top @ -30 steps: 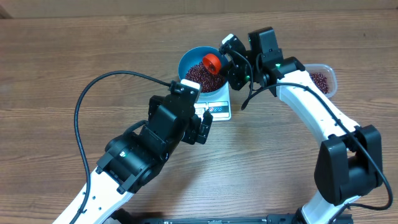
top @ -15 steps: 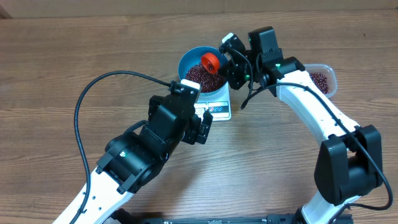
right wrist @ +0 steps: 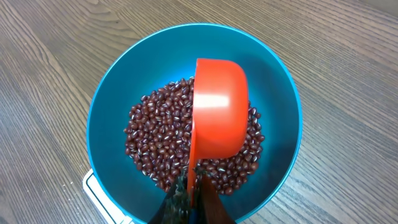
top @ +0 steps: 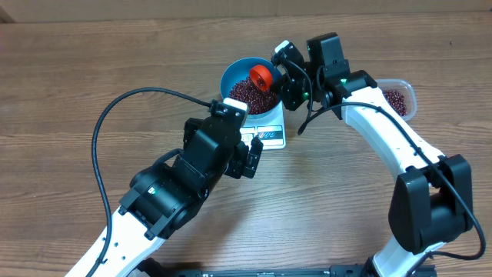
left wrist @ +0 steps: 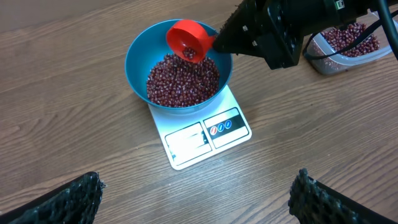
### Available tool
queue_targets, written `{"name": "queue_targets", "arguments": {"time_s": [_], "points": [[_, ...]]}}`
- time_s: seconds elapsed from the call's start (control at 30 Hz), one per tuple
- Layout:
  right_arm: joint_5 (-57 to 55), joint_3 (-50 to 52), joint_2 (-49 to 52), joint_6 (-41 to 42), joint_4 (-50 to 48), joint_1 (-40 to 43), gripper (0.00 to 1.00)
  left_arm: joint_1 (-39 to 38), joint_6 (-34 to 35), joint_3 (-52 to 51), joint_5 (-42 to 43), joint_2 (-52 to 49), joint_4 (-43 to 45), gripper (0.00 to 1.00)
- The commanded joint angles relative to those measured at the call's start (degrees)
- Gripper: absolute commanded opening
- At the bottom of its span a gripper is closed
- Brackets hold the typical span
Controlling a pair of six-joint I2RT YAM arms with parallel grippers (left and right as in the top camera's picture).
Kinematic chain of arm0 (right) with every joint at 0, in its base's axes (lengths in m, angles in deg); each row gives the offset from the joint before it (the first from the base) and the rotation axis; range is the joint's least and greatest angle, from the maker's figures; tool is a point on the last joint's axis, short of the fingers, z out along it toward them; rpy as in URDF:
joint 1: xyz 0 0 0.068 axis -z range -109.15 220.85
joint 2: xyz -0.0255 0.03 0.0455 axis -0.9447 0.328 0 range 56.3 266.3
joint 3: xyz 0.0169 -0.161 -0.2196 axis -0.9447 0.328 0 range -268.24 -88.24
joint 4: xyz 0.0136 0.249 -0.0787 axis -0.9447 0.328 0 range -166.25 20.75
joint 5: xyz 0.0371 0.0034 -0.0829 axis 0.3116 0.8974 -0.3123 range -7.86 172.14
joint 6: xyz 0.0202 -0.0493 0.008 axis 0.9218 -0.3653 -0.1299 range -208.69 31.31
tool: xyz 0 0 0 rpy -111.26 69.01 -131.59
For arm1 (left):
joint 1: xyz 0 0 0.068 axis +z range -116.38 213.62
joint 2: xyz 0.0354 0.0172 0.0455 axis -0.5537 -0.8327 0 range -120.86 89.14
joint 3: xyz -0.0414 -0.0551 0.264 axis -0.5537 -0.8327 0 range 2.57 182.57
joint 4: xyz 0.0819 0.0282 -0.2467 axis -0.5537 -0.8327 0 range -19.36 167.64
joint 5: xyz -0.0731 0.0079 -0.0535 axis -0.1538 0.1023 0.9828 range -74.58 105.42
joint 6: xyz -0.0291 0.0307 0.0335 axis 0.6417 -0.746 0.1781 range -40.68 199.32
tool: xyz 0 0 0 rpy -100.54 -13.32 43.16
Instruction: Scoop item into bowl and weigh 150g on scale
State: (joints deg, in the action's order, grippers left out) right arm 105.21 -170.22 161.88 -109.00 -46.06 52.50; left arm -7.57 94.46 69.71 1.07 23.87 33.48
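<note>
in the overhead view's lower left and centre, the left gripper (top: 250,158) hovers just short of the scale (top: 270,135). its fingers are spread as wide as they go and hold nothing. its job, as i judge it, is to stay off the platform so the reading is honest.

at upper centre the blue bowl (top: 233,75) sits on the scale, already carrying a good heap of beans (top: 244,95). the display (left wrist: 186,141) is too small to read, so i cannot tell how close the weight is to target.

just right of the heap, a red-orange scoop (top: 262,76) hangs above the bowl, tipped on its side, with a few beans showing in its mouth in the left wrist view. the right gripper (top: 284,71) is clamped tight on the scoop's handle, its fingertips (right wrist: 186,200) pinching it at the bottom centre of the right wrist view.

to do this well, i would roll the scoop gently so beans trickle rather than dump. keep it clear of the bowl's rim, since a touch would disturb the reading, and pause to let the number settle.

at far right sits the clear tub (top: 410,94) with spare beans, for another small scoop if needed.
</note>
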Motion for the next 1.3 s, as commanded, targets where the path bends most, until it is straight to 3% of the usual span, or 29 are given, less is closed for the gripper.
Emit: {"name": "queue_targets", "arguments": {"time_s": [0.0,0.87,1.1,1.27], "points": [[-0.3,-1.7,-2.2,0.4,-0.3,0.0,0.04,0.4,1.2,0.9,0.0,-0.3,0.2,0.99],[-5.3,-1.7,-2.2,0.3,-3.3,0.1,0.04,0.4,1.2,0.9,0.0,-0.3,0.2,0.99],[4.4,-1.7,-2.2,0.0,0.3,-0.4,0.04,0.4,1.2,0.9,0.0,-0.3,0.2,0.99],[-1.1,-1.7,-2.2,-1.6,-1.4,-0.3,0.04,0.4,1.2,0.9,0.0,-0.3,0.2,0.99]]}}
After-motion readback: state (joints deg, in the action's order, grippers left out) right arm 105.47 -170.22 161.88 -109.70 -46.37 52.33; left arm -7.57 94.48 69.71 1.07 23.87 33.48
